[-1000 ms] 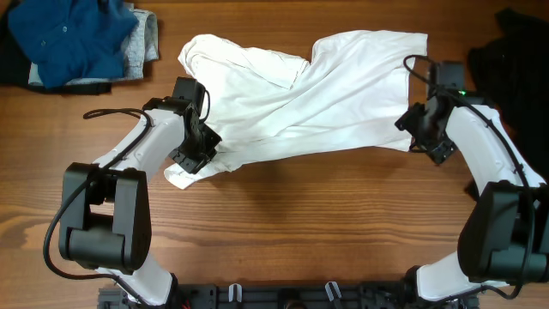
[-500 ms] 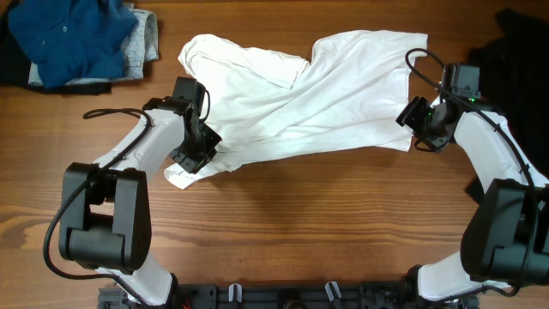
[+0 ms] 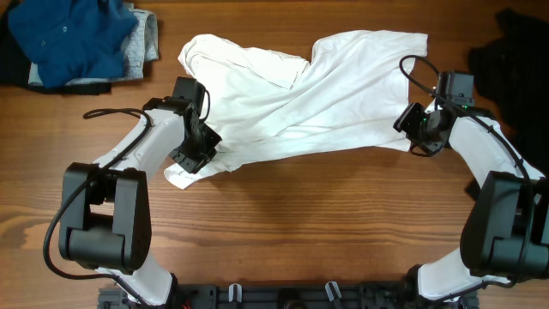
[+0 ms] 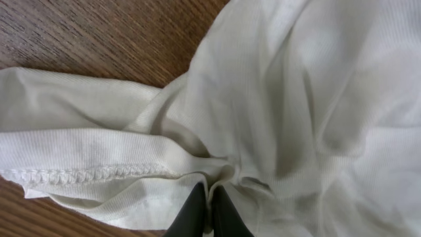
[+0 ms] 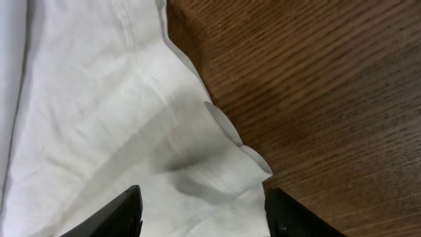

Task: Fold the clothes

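Overhead, crumpled white T-shirt (image 3: 326, 94), left hand (image 4: 209, 201) pinching hem, right hand (image 5: 204, 201) spread over corner.

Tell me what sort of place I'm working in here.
Probably a robot laundry-folding bench: a wooden table, a white T-shirt spread on it, a blue garment and a black garment heaped at its far corners.

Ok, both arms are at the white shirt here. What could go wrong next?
The right claw stands open around a small puckered corner of the white T-shirt; closing there, it may slip off. The left claw is shut on bunched hem folds, and the shirt lies twisted mid-body, so pulling could tighten the twist.
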{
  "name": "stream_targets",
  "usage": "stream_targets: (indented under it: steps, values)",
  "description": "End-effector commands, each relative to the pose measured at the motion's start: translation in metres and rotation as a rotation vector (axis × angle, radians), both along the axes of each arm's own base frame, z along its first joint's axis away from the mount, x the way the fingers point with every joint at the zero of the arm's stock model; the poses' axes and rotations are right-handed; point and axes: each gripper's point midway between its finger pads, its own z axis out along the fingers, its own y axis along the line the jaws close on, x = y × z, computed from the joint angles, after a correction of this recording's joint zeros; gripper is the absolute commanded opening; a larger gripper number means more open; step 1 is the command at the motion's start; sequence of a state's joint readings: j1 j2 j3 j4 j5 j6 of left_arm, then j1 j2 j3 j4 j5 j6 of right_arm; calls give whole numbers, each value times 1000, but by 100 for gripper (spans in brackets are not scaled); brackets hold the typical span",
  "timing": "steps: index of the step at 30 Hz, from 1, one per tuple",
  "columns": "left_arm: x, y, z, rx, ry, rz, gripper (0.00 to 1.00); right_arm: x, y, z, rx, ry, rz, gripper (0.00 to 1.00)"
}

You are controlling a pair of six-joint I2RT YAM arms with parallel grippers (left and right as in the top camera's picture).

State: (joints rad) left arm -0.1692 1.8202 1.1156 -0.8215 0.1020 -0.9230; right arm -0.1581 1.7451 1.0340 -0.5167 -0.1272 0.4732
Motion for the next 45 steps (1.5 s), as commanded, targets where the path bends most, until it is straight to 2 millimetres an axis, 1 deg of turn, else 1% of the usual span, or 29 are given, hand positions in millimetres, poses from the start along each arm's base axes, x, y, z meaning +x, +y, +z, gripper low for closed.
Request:
stream_targets:
  steps: [1, 4, 6, 9, 13, 18, 22, 25, 27, 30, 32, 36, 38, 41, 45]
  values:
    - [6, 2, 7, 13, -30, 1, 4, -4, 3, -14, 17, 35, 6, 61]
    - [6, 2, 7, 13, -28, 1, 4, -8, 4, -25, 24, 69, 5, 60]
    - [5, 2, 7, 13, -27, 1, 4, -8, 5, -29, 31, 76, 7, 59]
    - [5, 2, 7, 13, -27, 1, 4, -4, 6, -28, 36, 59, 10, 57]
    - [5, 2, 7, 13, -27, 1, 4, -4, 5, -28, 30, 57, 10, 56]
    - [5, 2, 7, 13, -27, 1, 4, -4, 0, -28, 0, 58, 1, 47]
    - [4, 2, 7, 14, -23, 1, 4, -4, -5, -28, -25, 60, -7, 45]
    - [4, 2, 7, 13, -23, 1, 4, -5, -8, -28, -45, 67, -2, 47]
    - [4, 2, 7, 14, -23, 1, 4, -6, -11, -28, -68, 70, 8, 52]
    - [4, 2, 7, 13, -23, 1, 4, -9, -20, -29, -118, 85, -8, 64]
    - [4, 2, 7, 13, -23, 1, 5, -12, -27, -29, -153, 99, -18, 67]
    - [4, 2, 7, 14, -23, 1, 4, -10, -28, -25, -167, 104, 2, 68]
    - [4, 2, 7, 14, -24, 1, 4, -6, -28, -21, -170, 97, 18, 68]
    - [4, 2, 7, 13, -23, 1, 4, 1, -23, -13, -149, 78, 61, 67]
    - [4, 2, 7, 14, -23, 1, 4, 5, -15, -9, -102, 65, 77, 61]
